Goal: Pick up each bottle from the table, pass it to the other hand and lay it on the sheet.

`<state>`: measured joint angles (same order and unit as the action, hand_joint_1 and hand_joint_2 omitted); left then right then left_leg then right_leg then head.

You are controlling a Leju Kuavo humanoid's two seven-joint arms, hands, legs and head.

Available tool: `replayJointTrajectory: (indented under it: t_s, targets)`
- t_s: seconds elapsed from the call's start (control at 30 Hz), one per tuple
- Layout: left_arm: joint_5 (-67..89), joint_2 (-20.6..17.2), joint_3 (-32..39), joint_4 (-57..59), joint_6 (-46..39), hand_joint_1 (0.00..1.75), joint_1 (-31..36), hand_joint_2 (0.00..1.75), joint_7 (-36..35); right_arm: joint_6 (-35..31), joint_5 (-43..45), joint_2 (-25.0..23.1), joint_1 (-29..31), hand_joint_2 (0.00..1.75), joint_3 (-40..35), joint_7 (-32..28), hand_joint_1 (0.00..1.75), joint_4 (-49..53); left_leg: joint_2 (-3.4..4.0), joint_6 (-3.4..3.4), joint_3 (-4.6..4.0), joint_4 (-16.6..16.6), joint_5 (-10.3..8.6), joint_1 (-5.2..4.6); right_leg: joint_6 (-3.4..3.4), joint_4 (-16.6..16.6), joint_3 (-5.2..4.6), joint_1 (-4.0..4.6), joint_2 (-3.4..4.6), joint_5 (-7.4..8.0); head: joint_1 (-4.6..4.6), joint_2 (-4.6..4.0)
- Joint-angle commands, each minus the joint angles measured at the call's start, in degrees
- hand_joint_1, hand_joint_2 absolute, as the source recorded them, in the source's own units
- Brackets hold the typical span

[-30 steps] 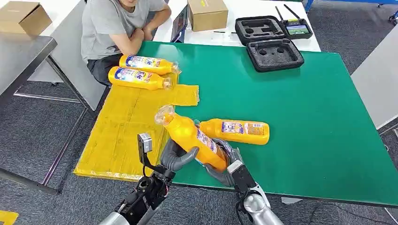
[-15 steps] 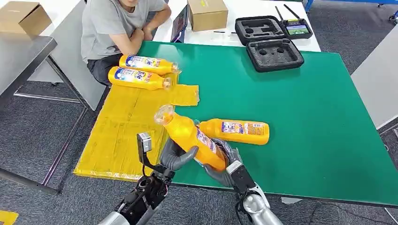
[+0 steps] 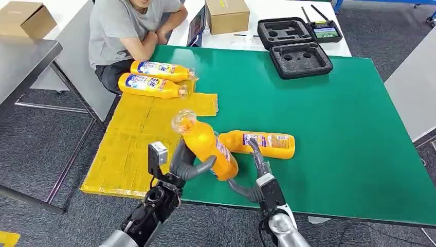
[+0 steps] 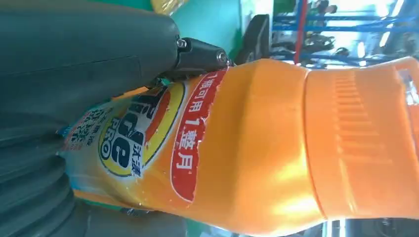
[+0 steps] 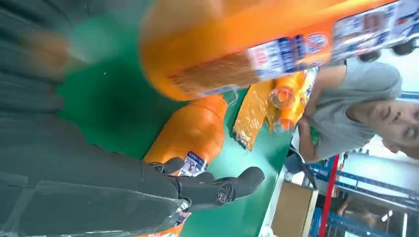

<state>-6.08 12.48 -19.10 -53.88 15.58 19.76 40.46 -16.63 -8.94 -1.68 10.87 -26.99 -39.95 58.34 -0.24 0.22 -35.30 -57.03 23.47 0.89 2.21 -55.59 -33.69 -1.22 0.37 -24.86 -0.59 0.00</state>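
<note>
- Head view: green tabletop (image 3: 334, 118) carries a yellow sheet (image 3: 133, 144) along its left edge; two bottles (image 3: 157, 77) already lie on the sheet's far end, just beside a seated person (image 3: 123, 31).
- Held bottle (image 3: 205, 146) is in the air, tilted, cap end up and toward the sheet, over the near tabletop edge. Left hand (image 3: 187, 164) is clamped round its lower body; the left wrist view shows the thumb (image 4: 99, 44) across the label.
- Right hand (image 3: 254, 177) is just beside the bottle base with fingers spread and nothing in them. It reads as clear of the bottle, so the handover looks done.
- Risk: the left hand's grip sits low on a smooth, tapered body, top-heavy with the tilt. The bottle could pivot or slip in the hand on the swing to the sheet.
- Risk: a drop from here lands near the table edge, so the bottle could roll off to the floor.
- Risk: laid down on its round side, it may roll off the sheet or into the two placed bottles; it should be set down parallel to them with a gap.
- Last bottle (image 3: 265, 144) lies on the green, just behind the right hand's fingers; a careless retract could knock it rolling.
- Further off, well apart from the path: black foam case (image 3: 301, 59), open lid (image 3: 285, 31) with a small device (image 3: 325, 32), cardboard box (image 3: 227, 14).
</note>
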Motion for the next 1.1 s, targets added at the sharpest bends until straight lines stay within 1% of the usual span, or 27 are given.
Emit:
replayJointTrajectory:
  t_s: [0.03, 0.13, 0.2, 0.23, 0.33, 0.4, 0.43, 0.47, 0.5, 0.57, 0.63, 0.67, 0.7, 0.73, 0.77, 0.8, 0.87, 0.9, 0.93, 0.97, 1.0, 1.03, 1.1]
  targets:
    - [-0.21, -2.01, 0.79, -0.41, 0.21, 1.75, 3.76, 1.75, -0.46, -0.49, 0.54, 0.17, -0.19, 1.75, 0.94, -0.05, 0.00, 1.44, 0.01, 0.04, 0.23, -0.06, 0.13, 0.03, -0.12, -0.01, 0.26, 0.06, -0.05, -0.11, 0.00, -0.02]
    - [-0.19, -1.78, 0.67, -0.23, 0.00, 1.75, 3.91, 1.75, -0.46, -0.39, 0.57, 0.17, -0.11, 1.75, 1.02, -0.05, 0.00, 1.40, 0.01, 0.03, 0.08, 0.01, 0.03, -0.02, -0.06, 0.01, 0.09, -0.01, -0.02, -0.03, 0.00, 0.00]
    - [-0.17, -1.89, 0.59, -0.49, -0.27, 1.75, 3.89, 1.75, -0.46, -0.30, 0.71, 0.08, -0.21, 1.75, 1.28, -0.05, 0.00, 1.50, 0.03, 0.04, 0.23, -0.03, 0.11, 0.02, -0.11, 0.02, 0.26, 0.04, -0.02, -0.09, -0.02, 0.00]
    - [-0.20, -1.91, 0.68, -0.75, -0.57, 1.75, 3.93, 1.75, -0.46, -0.21, 0.77, 0.08, -0.33, 1.75, 1.40, -0.05, 0.00, 1.60, 0.02, 0.02, 0.09, 0.01, 0.03, -0.01, -0.06, 0.02, 0.10, 0.01, -0.02, -0.03, -0.02, 0.00]
    - [0.65, -2.74, 0.73, -2.84, -2.35, 1.75, 3.81, 1.75, -0.46, 0.20, 0.36, 0.03, -0.67, 1.75, 1.81, -0.05, 0.00, 1.96, 0.04, 0.04, 0.29, -0.04, 0.15, 0.03, -0.14, 0.00, 0.32, 0.06, -0.02, -0.13, -0.02, -0.02]
    - [1.92, -3.33, 0.73, -3.96, -3.79, 1.75, 4.16, 1.75, -0.46, 0.16, 0.24, -0.07, -0.77, 1.75, 2.22, -0.05, 0.00, 2.13, 0.04, 0.02, 0.09, 0.01, 0.04, -0.01, -0.07, 0.01, 0.09, 0.01, 0.00, -0.03, -0.02, 0.00]
    - [4.04, -3.85, 0.33, -5.35, -6.00, 1.75, 4.36, 1.75, -0.46, -0.03, 0.04, -0.04, -0.94, 1.75, 2.52, -0.05, 0.00, 2.26, 0.09, 0.04, 0.43, -0.08, 0.24, 0.05, -0.19, -0.03, 0.45, 0.09, 0.01, -0.20, -0.02, 0.00]
    - [6.44, -4.45, -0.27, -5.79, -8.64, 1.75, 4.85, 1.75, -0.46, -0.25, -0.14, 0.04, -1.15, 1.75, 2.71, -0.05, 0.00, 2.44, 0.02, 0.02, 0.10, -0.01, 0.05, 0.00, -0.08, -0.01, 0.10, 0.02, -0.02, -0.05, 0.00, 0.00]
    - [10.50, -5.59, -1.82, -7.16, -13.70, 1.75, 5.33, 1.75, -0.46, -0.23, -0.24, 0.14, -1.42, 1.75, 2.90, -0.05, 0.00, 2.72, 0.04, 0.03, 0.26, -0.06, 0.15, 0.03, -0.14, -0.03, 0.27, 0.07, -0.02, -0.13, 0.00, 0.00]
    - [22.54, -9.47, -7.81, -5.49, -29.24, 1.75, 8.47, 1.75, -0.46, -0.05, -0.53, 0.43, -1.96, 1.75, 3.17, -0.05, 0.00, 3.29, -0.01, 0.02, 0.10, -0.03, 0.05, 0.00, -0.09, -0.04, 0.10, 0.02, -0.05, -0.06, 0.00, 0.00]
    - [32.44, -11.18, -9.04, -0.51, -35.76, 1.75, 11.63, 1.75, -0.95, 0.23, -0.31, 0.62, -2.34, 1.75, 3.21, -0.05, 0.00, 3.94, -0.04, 0.02, 0.16, -0.03, 0.07, 0.03, -0.11, -0.03, 0.18, 0.06, -0.08, -0.08, 0.00, 0.00]
    - [32.44, -11.18, -9.04, -0.51, -35.76, 1.75, 11.63, 1.75, -0.95, 0.23, -0.31, 0.62, -2.34, 1.75, 3.21, -0.05, 0.00, 3.94, -0.06, 0.01, 0.09, 0.02, 0.00, 0.01, -0.08, 0.00, 0.10, 0.03, -0.09, -0.03, 0.00, 0.00]
    - [35.22, -12.27, -9.41, 0.15, -37.06, 1.75, 12.46, 1.75, -2.07, 0.37, -0.21, 0.55, -2.35, 1.75, 3.10, -0.05, 0.00, 4.17, -0.03, 0.01, 0.25, -0.01, 0.07, 0.05, -0.13, -0.01, 0.25, 0.07, -0.08, -0.08, -0.02, 0.00]
    - [38.54, -12.80, -9.23, 0.37, -38.97, 1.75, 12.92, 1.75, -3.12, 0.60, 0.01, 0.48, -2.40, 1.75, 2.97, -0.05, 0.00, 4.37, -0.01, 0.01, 0.14, 0.00, 0.03, 0.03, -0.09, -0.01, 0.13, 0.04, -0.05, -0.04, -0.02, 0.00]
    - [38.54, -12.80, -9.23, 0.37, -38.97, 1.75, 12.92, 1.75, -3.12, 0.60, 0.01, 0.48, -2.40, 1.75, 2.97, -0.05, 0.00, 4.37, 0.02, 0.01, 0.11, 0.02, 0.01, 0.02, -0.08, 0.00, 0.09, 0.03, -0.02, -0.02, 0.00, 0.00]
    - [38.54, -12.80, -9.23, 0.37, -38.97, 1.75, 12.92, 1.75, -3.12, 0.60, 0.01, 0.48, -2.40, 1.75, 2.97, -0.05, 0.00, 4.37, 0.03, 0.02, 0.24, -0.01, 0.08, 0.06, -0.13, -0.01, 0.25, 0.08, -0.03, -0.08, 0.00, 0.00]
    - [38.54, -12.80, -9.23, 0.37, -38.97, 1.75, 12.92, 1.75, -3.12, 0.60, 0.01, 0.48, -2.40, 1.75, 2.97, -0.05, 0.00, 4.37, 0.08, 0.05, 0.16, 0.01, 0.02, 0.03, -0.08, 0.01, 0.14, 0.04, 0.03, -0.03, -0.02, 0.00]
    - [38.54, -12.80, -9.23, 0.37, -38.97, 1.75, 12.92, 1.75, -3.12, 0.60, 0.01, 0.48, -2.40, 1.75, 2.97, -0.05, 0.00, 4.37, 0.10, 0.06, 0.30, -0.03, 0.11, 0.06, -0.13, -0.01, 0.29, 0.07, 0.03, -0.10, -0.02, 0.00]
    - [38.54, -12.80, -9.23, 0.37, -38.97, 1.75, 12.92, 1.75, -3.12, 0.60, 0.01, 0.48, -2.40, 1.75, 2.97, -0.05, 0.00, 4.37, 0.02, 0.04, 0.11, 0.02, 0.00, 0.02, -0.06, 0.00, 0.10, 0.02, -0.03, -0.03, 0.00, 0.00]
    - [38.54, -12.80, -9.23, 0.37, -38.97, 1.75, 12.92, 1.75, -3.12, 0.60, 0.01, 0.48, -2.40, 1.75, 2.97, -0.05, 0.00, 4.37, 0.02, 0.05, 0.20, 0.00, 0.05, 0.05, -0.10, 0.01, 0.22, 0.06, -0.04, -0.08, 0.00, 0.00]
    - [40.29, -13.27, -9.08, 0.40, -40.30, 1.75, 13.04, 1.75, -3.90, 0.95, 0.01, 0.21, -2.15, 1.75, 2.72, -0.05, 0.00, 4.16, 0.02, 0.05, 0.16, 0.02, 0.02, 0.02, -0.08, 0.01, 0.16, 0.03, -0.03, -0.05, -0.02, 0.00]
    - [41.07, -13.90, -8.75, 0.16, -40.91, 1.75, 13.14, 1.75, -4.21, 1.07, 0.02, 0.09, -2.10, 1.75, 2.58, -0.05, 0.00, 4.17, 0.03, 0.06, 0.32, -0.02, 0.11, 0.05, -0.13, 0.00, 0.34, 0.06, -0.04, -0.13, 0.00, 0.00]
    - [44.59, -16.13, -8.51, -0.72, -42.16, 1.75, 13.16, 1.75, -5.65, 1.75, 0.11, -0.22, -1.64, 1.75, 2.05, -0.05, 0.00, 3.55, 0.10, 0.04, 0.24, -0.01, 0.08, 0.05, -0.11, 0.00, 0.22, 0.06, 0.04, -0.07, 0.00, 0.00]
